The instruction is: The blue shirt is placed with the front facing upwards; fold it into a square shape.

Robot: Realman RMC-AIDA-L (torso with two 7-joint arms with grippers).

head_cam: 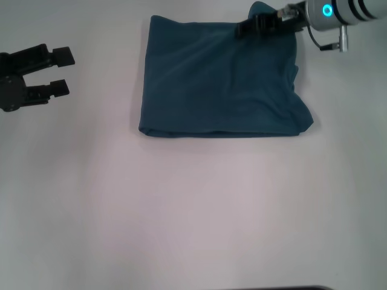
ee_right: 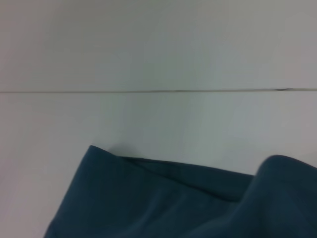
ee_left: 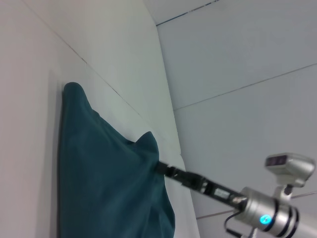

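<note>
Item: the blue shirt (head_cam: 221,84), lying on the white table (head_cam: 199,211) toward twelve o'clock in the head view. Condition: already folded to a compact, nearly square block; no sleeves, collar or lettering show. Its edges at nine and six o'clock are straight; the side at three o'clock is rumpled, and the corner at one o'clock stands up in a small peak.

Item: right gripper (head_cam: 251,26), at that raised corner, fingers open, holding nothing.

Item: left gripper (head_cam: 62,72), at nine o'clock, well apart from the shirt, fingers spread, holding nothing.

Status: folding judged nearly complete. Outstanding: laying the lifted corner flat, perhaps smoothing the rumpled side.
</note>
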